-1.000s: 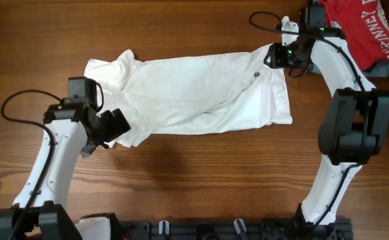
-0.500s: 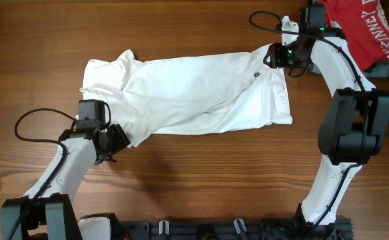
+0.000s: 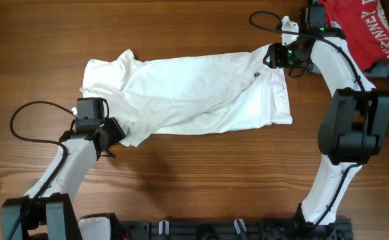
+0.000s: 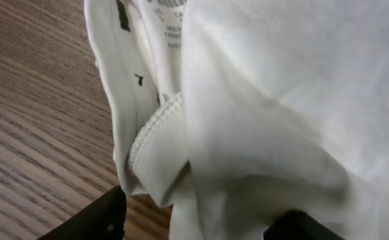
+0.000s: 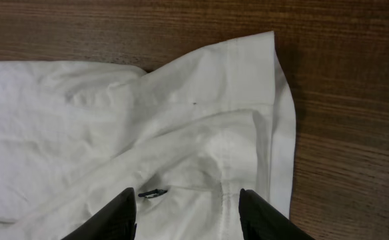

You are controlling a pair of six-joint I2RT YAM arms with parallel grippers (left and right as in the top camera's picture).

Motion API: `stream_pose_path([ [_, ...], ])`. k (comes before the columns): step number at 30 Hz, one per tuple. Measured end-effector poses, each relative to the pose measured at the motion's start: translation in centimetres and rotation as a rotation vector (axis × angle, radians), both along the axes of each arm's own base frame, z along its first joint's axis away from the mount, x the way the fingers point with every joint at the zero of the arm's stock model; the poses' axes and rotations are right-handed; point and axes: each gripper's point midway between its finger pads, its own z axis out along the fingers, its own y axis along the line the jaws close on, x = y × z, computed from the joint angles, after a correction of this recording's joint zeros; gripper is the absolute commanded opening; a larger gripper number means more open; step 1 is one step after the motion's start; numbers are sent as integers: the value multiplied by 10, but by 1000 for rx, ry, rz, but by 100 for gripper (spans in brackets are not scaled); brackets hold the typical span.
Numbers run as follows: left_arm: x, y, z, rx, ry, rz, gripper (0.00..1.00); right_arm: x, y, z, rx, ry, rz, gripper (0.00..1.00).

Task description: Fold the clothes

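The white T-shirt (image 3: 194, 93) lies spread across the middle of the table, long side left to right; small dark lettering shows inside the neck. My left gripper (image 3: 114, 131) is at its lower-left edge. In the left wrist view the jaws are apart, with the shirt's (image 4: 281, 100) folded edge and ribbed neckband (image 4: 153, 125) between the left gripper's (image 4: 198, 217) fingers. My right gripper (image 3: 273, 57) is open over the shirt's upper-right corner. In the right wrist view the right gripper (image 5: 188, 210) hovers over the hemmed edge of the shirt (image 5: 114, 120), holding nothing.
A red garment with white lettering (image 3: 361, 27) lies at the back right corner on a grey-blue garment (image 3: 383, 67). Cables loop by both arms. Bare wooden table (image 3: 201, 173) shows in front of the shirt.
My left arm has swung in and turned, bringing its gripper onto the shirt's lower-left edge, which has shifted slightly. The right arm has not moved.
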Motion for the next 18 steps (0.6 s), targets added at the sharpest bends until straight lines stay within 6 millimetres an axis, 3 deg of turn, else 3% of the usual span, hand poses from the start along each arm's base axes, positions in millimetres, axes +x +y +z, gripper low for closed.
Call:
stream_pose_path([
  [2,0,1,0,7,0,-7,55,0,0,0,0,-1,0,50],
  [6,0,0,0,5,2,-17,33,0,0,0,0,0,0,50],
  [14,-3,-11,-11,-53,37,-49,22,0,0,0,0,0,0,50],
  [17,-3,-13,-11,-65,38,-52,4,0,0,0,0,0,0,50],
  [18,-3,-14,-11,-69,38,-52,4,0,0,0,0,-1,0,50],
])
